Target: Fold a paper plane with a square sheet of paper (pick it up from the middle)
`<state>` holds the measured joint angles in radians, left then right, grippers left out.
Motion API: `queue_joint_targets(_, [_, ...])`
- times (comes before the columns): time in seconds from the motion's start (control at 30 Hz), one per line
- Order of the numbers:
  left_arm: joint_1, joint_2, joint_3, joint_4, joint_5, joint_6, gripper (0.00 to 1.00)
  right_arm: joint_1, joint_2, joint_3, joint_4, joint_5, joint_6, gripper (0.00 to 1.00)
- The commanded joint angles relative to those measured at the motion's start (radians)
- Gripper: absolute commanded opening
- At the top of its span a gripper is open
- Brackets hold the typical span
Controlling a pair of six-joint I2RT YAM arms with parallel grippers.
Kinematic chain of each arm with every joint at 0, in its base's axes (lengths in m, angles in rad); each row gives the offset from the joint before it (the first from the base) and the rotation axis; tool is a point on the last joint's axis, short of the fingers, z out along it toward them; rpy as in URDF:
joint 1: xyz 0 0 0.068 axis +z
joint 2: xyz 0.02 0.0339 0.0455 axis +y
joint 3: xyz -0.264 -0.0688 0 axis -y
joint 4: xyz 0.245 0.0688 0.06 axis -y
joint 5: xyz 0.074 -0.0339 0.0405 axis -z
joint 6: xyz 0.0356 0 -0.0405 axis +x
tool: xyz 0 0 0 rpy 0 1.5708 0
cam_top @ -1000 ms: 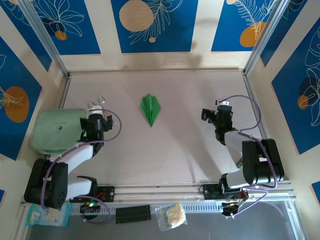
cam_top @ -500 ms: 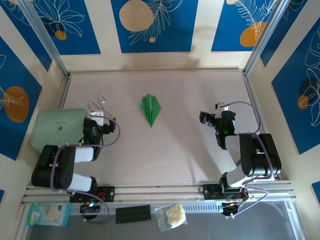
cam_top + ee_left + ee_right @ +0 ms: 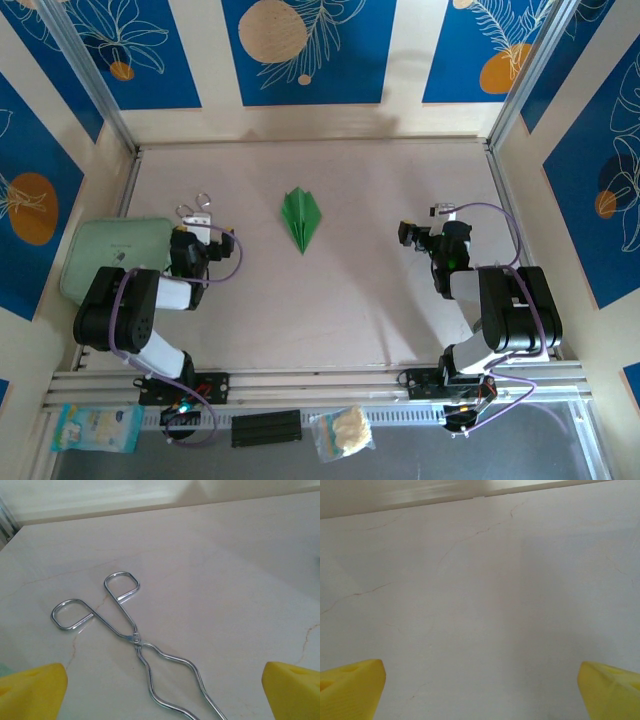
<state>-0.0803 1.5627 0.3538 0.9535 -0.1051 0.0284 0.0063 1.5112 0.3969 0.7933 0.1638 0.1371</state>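
Plane [image 3: 302, 219] between left tool [image 3: 198, 226], right tool [image 3: 412, 234]

Pale marbled table [image 3: 330, 300] was evenly lit; blue leaf-patterned panels [image 3: 305, 50] lined cream walls [image 3: 405, 60] at upper frame.

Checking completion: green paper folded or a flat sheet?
Folded: the paper plane lies on the table as a pointed dart with a centre ridge.

the paper plane [image 3: 302, 219] lies on the counter [image 3: 340, 300], about midway between the two arms and toward the far side, its nose toward the near edge. the left tool [image 3: 197, 224] sits to its left, the right tool [image 3: 418, 233] to its right. wire tongs [image 3: 135, 640] lie just beyond the left tool, loops away from it. a pouch [image 3: 110, 258] rests at the counter's left edge.
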Motion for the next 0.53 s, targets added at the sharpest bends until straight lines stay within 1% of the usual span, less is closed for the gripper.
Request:
queue_joint_targets(0.0, [0.010, 0.000, 0.011, 0.005, -0.002, 0.002, 0.99, 0.003, 0.012, 0.012, 0.025, -0.009, -0.017, 0.99])
queue_joint_targets(0.5, [0.010, 0.004, 0.021, -0.010, -0.002, 0.002, 0.99, 0.004, 0.012, 0.014, 0.024, -0.005, -0.017, 0.99])
